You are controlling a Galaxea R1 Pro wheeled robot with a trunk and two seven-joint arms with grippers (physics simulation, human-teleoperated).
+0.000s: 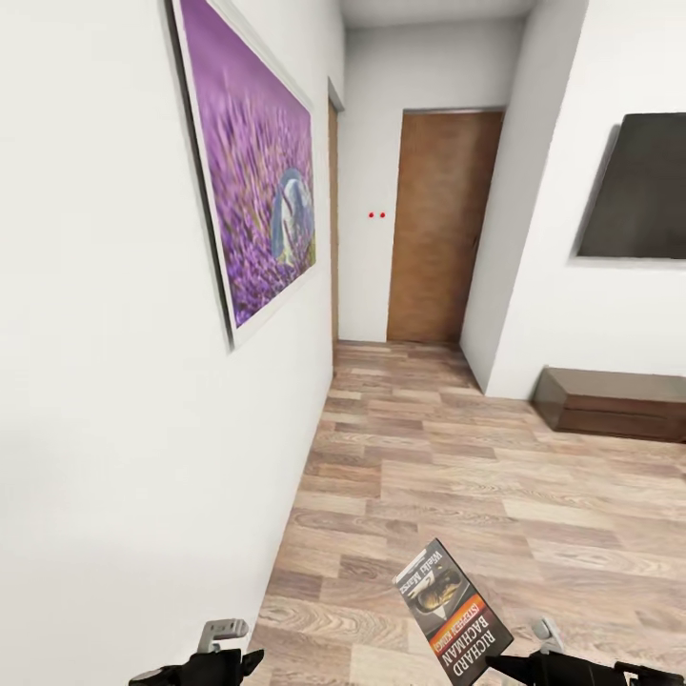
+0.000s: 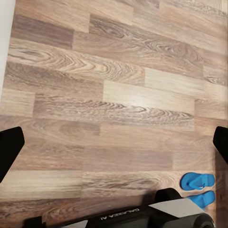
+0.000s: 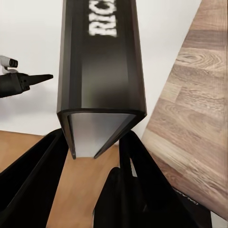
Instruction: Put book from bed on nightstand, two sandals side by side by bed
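The book [image 1: 453,613] sat clamped in my right claw [image 3: 95,156] — spine end between the two black fingers [image 3: 33,180], cover tilted up over the floor [image 1: 495,476], white "RICHARD" lettering readable. My left claw [image 1: 214,657] hung low near the wall [image 1: 105,429]; its fingertips [image 2: 9,147] stood wide apart, holding nothing. Under it, the two sandals [image 2: 198,189] lay side by side on the planks, close to my base. Ahead: lavender picture [image 1: 257,191] on the wall, a wooden door [image 1: 440,229] at the far end, a dark screen [image 1: 638,186] above a low cabinet [image 1: 610,402].
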